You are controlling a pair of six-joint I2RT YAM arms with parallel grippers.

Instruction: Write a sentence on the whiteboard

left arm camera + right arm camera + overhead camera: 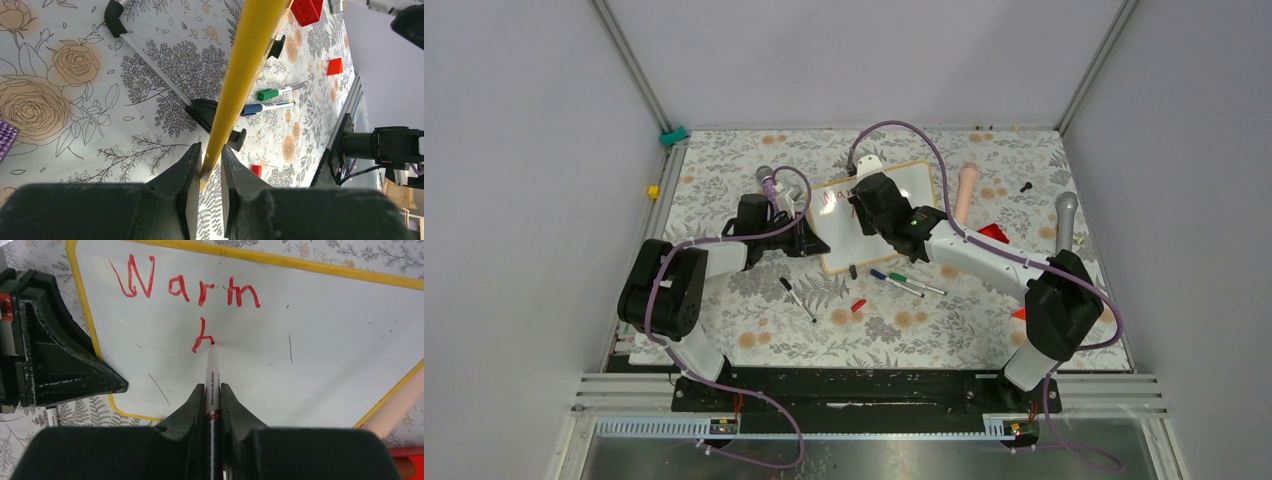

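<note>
The whiteboard lies mid-table; its glossy white face fills the right wrist view. The sentence reads "Warm" in red, with an "h" begun below it. My right gripper is shut on a red marker whose tip touches the board at the "h". My left gripper is shut on the board's yellow-wood frame edge at its left side; it also shows in the top view.
Loose markers lie near the board's front edge: a blue one, a green one, a black pen. A red cap, a red block, a pink cylinder and a grey cylinder lie to the right.
</note>
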